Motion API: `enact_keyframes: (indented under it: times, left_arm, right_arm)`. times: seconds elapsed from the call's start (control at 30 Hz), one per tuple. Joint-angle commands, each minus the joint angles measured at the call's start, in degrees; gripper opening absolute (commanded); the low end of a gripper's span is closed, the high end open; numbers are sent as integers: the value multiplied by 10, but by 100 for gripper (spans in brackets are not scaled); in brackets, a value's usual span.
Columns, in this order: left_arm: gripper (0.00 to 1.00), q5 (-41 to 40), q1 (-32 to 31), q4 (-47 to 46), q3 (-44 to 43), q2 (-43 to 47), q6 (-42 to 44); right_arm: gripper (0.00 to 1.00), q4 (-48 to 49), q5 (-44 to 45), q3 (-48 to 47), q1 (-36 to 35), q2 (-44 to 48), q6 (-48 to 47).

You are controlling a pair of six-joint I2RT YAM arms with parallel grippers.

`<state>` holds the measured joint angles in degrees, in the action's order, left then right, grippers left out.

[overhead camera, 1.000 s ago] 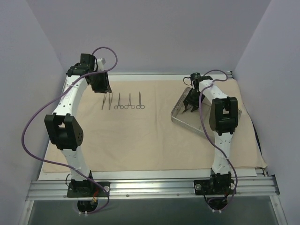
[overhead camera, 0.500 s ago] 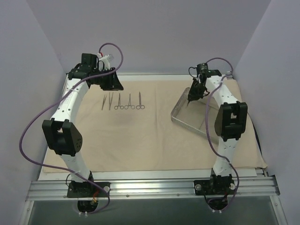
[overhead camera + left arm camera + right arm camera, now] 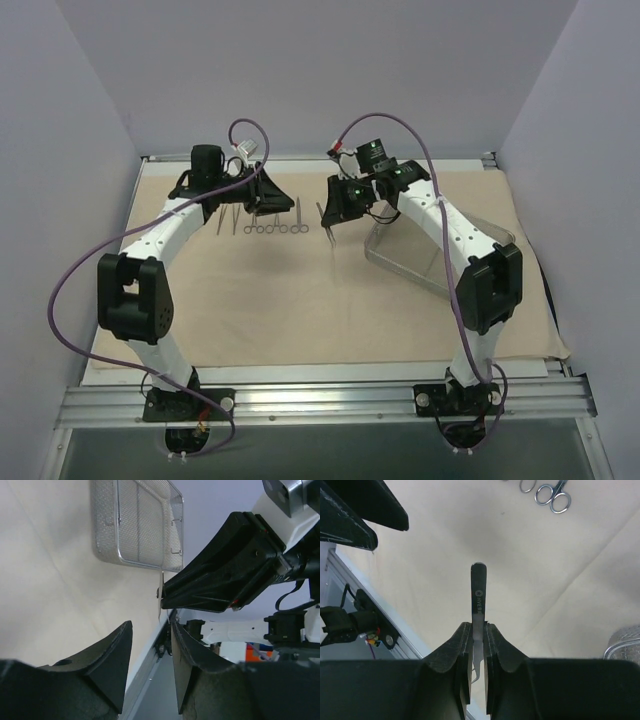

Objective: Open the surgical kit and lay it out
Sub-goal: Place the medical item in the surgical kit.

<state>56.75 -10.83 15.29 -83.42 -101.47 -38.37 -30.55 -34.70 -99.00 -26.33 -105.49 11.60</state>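
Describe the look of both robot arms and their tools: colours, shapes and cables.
The left arm and right arm share white tubular links and blocky black joints. A purple cable loops along each. The left tool and right tool are black, with straight, tapered fingers.

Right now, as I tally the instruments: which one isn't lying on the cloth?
The slim dark-ended instrument clamped in the right gripper, held above the cloth. The others lie in a row on it.

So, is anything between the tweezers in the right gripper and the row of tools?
Nothing lies on the cloth between the tweezers and the row of tools. The left gripper, open, hangs over that row.
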Motion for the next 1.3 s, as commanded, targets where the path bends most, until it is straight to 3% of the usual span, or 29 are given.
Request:
enact_keyframes:
  times: [0.0,0.27,0.7,0.8,0.87,0.9,0.93,1.0,1.1,1.27]
  left_arm:
    - [45,7,-16,-121,41,52,-129]
    - [45,-29,-45,-99,103,83,-170]
    - [44,-68,-75,-69,67,69,-169]
    - [37,-68,-75,-72,64,65,-174]
    - [20,-62,-75,-89,62,60,-185]
    - [7,-63,-75,-92,62,60,-189]
    - [3,-64,-74,-98,64,62,-194]
    - [2,-76,-72,-118,62,65,-199]
    - [2,-95,-65,-138,55,65,-186]
    - [2,-146,-52,-178,52,80,-116]
  right_arm:
    - [0,-1,61,4,-14,50,-25]
    - [0,-12,97,-8,-56,54,-34]
    - [0,-20,112,-45,-116,36,-17]
    - [0,-25,115,-54,-125,34,-13]
    - [0,-28,120,-62,-129,28,-10]
    - [4,-32,123,-66,-129,25,-4]
    - [17,-37,131,-71,-127,19,4]
    - [48,-50,138,-81,-122,10,41]
    - [66,-41,123,-72,-108,11,105]
    - [70,-22,69,-56,-61,26,242]
